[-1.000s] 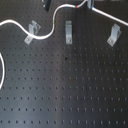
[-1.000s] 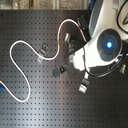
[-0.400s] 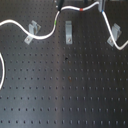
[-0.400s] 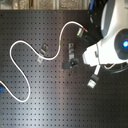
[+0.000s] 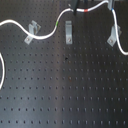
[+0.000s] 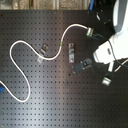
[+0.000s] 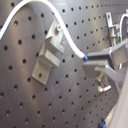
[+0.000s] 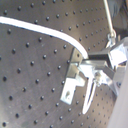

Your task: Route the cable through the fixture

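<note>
The white cable comes in from the first exterior view's left and crosses the left bracket. It climbs past its green band, runs behind the middle bracket, then past its red band. My gripper is shut on the cable past the red band, near the right bracket. In the second exterior view the gripper holds the cable to the right of the middle bracket. Both wrist views show the gripper pinching the cable beside a bracket.
A third bracket stands at the first exterior view's right, with the cable's tail hanging past it. The black perforated board fills the scene. The cable loops wide to a blue end. The white arm hides the board below it.
The arm has carried the gripped cable toward the second exterior view's right. The cable's arc now reaches past the middle bracket, and its red band is still in the first exterior view.
</note>
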